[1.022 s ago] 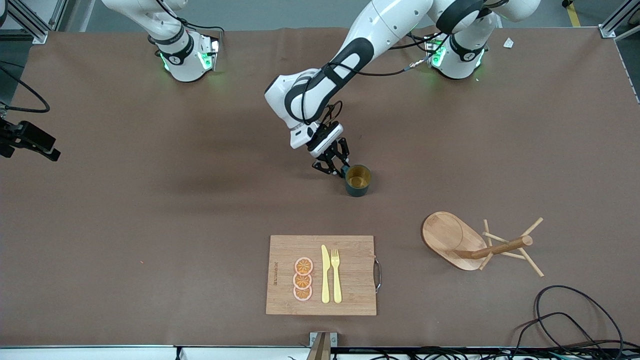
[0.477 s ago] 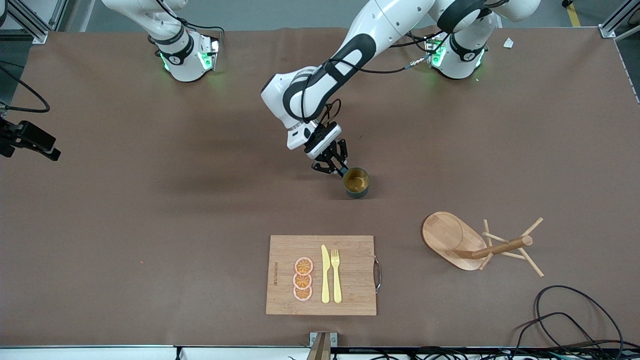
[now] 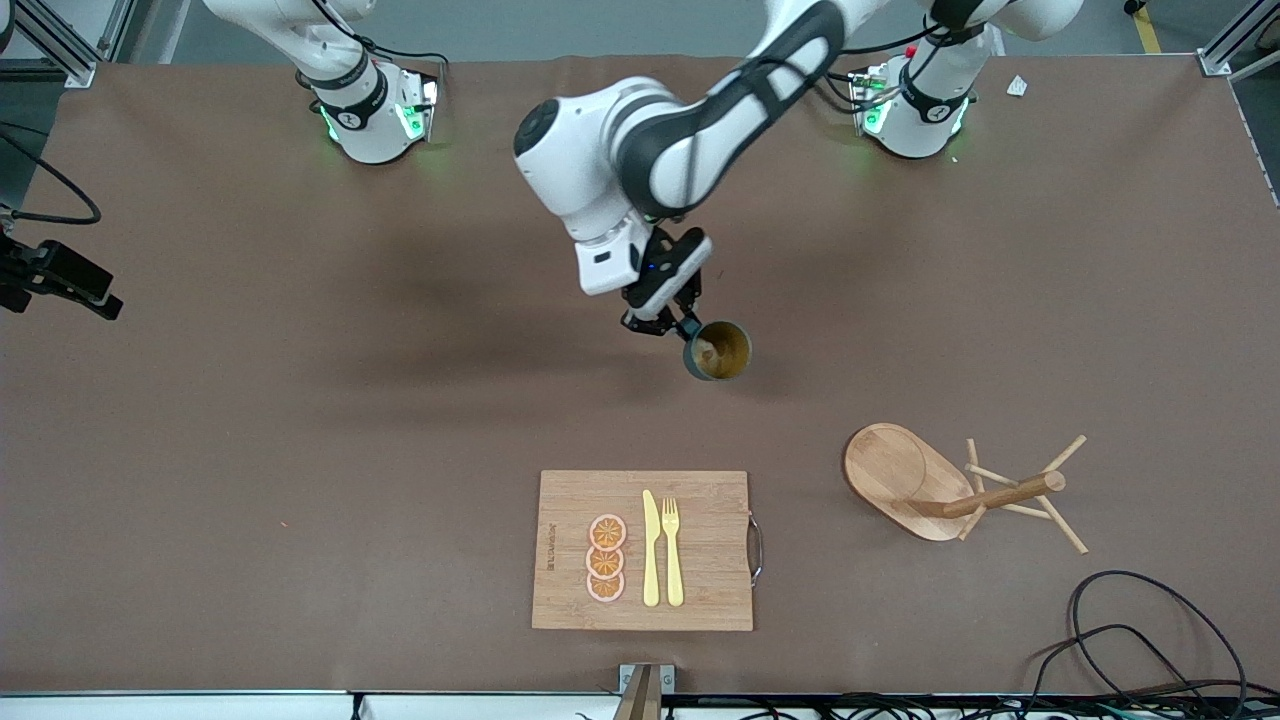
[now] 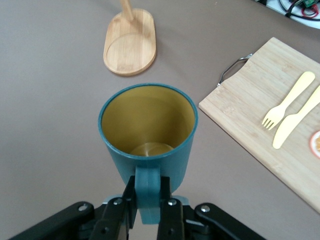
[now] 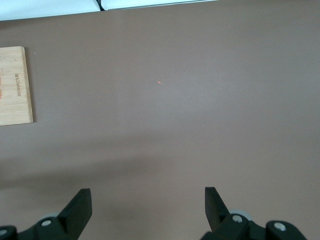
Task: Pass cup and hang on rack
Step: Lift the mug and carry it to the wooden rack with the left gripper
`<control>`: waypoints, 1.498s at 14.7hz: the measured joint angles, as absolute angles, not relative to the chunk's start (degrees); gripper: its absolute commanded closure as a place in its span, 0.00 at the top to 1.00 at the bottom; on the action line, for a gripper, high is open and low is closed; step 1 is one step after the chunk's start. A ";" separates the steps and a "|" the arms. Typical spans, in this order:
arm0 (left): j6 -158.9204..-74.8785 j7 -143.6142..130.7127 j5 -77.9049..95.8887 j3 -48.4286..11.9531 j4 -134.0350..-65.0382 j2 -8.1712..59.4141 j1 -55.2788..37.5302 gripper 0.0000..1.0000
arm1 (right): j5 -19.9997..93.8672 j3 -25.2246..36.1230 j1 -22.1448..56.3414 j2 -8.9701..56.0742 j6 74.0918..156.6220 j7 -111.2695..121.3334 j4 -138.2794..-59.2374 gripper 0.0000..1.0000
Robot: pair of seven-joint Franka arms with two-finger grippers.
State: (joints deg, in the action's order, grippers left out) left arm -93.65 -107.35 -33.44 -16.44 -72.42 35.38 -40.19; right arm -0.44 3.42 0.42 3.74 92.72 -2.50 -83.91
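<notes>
The dark teal cup [image 3: 718, 350] with its yellowish inside hangs tilted in the air over the middle of the table. My left gripper [image 3: 680, 325] is shut on its loop handle. In the left wrist view the cup [image 4: 147, 132] fills the middle and the handle [image 4: 147, 192] sits between my left gripper's [image 4: 148, 210] fingers. The wooden rack [image 3: 950, 490] stands upright nearer the front camera, toward the left arm's end; its base shows in the left wrist view [image 4: 130, 42]. My right gripper [image 5: 148, 207] is open and empty over bare table; the front view shows it at the far left edge.
A bamboo cutting board [image 3: 642, 550] with a yellow knife, a fork and orange slices lies near the front edge; it also shows in the left wrist view [image 4: 270, 130]. Black cables [image 3: 1130, 620] lie at the front corner by the rack.
My left gripper has risen with the cup, which was standing on the table and now hangs tilted above it. The left arm's wrist has turned. The rack and board have not moved.
</notes>
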 measured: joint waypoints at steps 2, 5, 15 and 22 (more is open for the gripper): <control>-94.69 -105.64 -25.83 -16.44 -72.36 31.40 -36.20 0.00 | -0.44 3.42 0.41 3.74 92.72 -2.50 -83.91 1.00; -96.74 -104.29 -15.47 -16.47 -72.41 27.57 -29.95 0.00 | -0.44 3.41 0.41 3.74 92.72 -2.48 -83.90 1.00; -100.94 -86.61 17.07 -16.37 -72.56 25.65 -7.03 0.00 | -0.44 3.23 0.41 3.66 92.74 -0.49 -83.36 1.00; -100.99 -71.99 32.31 -16.21 -74.26 26.94 4.86 0.00 | -0.44 3.11 0.41 3.66 92.74 -0.14 -83.35 1.00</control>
State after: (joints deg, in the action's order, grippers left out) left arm -100.99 -71.99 32.31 -16.21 -74.26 26.94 4.86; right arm -0.44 3.11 0.41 3.66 92.74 -0.14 -83.35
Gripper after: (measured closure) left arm 0.789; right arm 0.000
